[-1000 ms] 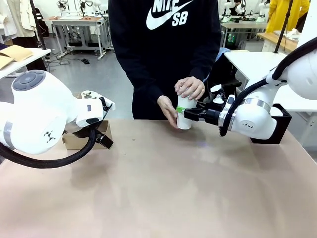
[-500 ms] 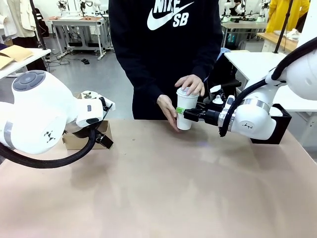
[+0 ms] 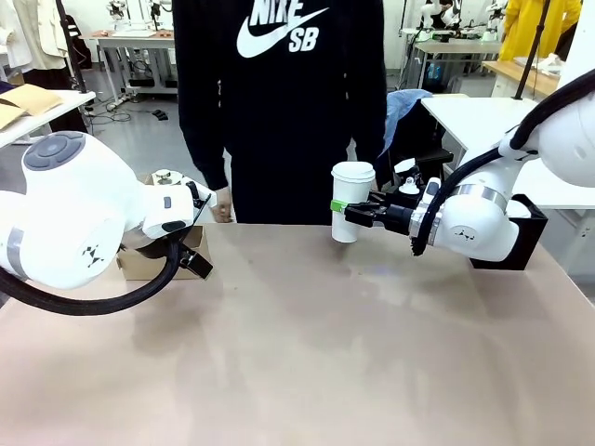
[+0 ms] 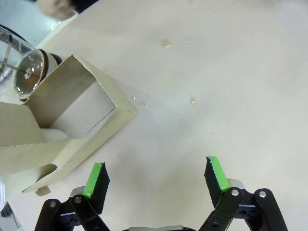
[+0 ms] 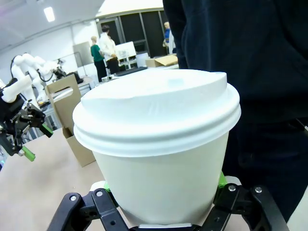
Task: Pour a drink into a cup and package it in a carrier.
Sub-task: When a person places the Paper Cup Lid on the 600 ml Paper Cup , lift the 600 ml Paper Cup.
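A person in a black sweatshirt [image 3: 279, 102] with white print stands at the far edge of the beige table [image 3: 307, 353] — a few small wet drops [image 4: 165, 43] dot its surface. A black box [image 3: 532, 232] sits at the right side; behind it, a blue cloth [image 3: 402, 107] hangs beside a white table [image 3: 465, 116].

Both arms are glossy white with rounded shells: left arm [image 3: 74, 223] at frame left has a grey round cap [image 3: 53, 149], a small dark logo and a thick black cable [image 3: 93, 302] looping under, while right arm [image 3: 479, 228] at frame right has a silver band and a black hose [image 3: 469, 167]. Left claw [image 4: 156, 175] is a black linkage with silver screws [image 4: 231, 192] and green pads [image 4: 94, 179]; right claw [image 3: 342, 211] is black too, with green tips.
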Controlling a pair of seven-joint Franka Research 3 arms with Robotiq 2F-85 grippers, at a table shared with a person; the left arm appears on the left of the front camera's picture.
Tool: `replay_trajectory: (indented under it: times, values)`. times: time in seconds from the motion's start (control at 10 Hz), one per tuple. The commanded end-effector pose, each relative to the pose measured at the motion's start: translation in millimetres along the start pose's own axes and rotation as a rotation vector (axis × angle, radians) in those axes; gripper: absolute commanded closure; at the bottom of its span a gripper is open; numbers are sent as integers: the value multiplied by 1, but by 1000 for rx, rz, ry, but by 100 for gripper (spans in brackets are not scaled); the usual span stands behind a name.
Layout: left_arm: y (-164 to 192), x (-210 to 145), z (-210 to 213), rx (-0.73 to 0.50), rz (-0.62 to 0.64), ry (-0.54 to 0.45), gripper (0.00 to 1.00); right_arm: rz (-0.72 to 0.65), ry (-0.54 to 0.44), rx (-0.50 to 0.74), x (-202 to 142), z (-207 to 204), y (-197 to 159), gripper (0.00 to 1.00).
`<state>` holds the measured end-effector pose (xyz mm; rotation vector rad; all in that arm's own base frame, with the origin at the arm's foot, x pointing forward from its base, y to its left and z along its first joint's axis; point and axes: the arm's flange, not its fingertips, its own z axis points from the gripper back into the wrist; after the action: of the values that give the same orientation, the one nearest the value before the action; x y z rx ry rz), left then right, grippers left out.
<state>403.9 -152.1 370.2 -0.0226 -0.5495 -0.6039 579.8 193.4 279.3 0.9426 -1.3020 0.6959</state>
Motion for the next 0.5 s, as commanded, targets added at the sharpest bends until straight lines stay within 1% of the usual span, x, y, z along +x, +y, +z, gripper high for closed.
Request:
replay_trajectory:
  times: [0.0,0.4]
  values:
    - [0,0,0,-1,0,-1,0,3,-8,-1,5,-3,1,19]
    - [0,0,0,-1,0,-1,0,3,-8,-1,5,-3,1,19]
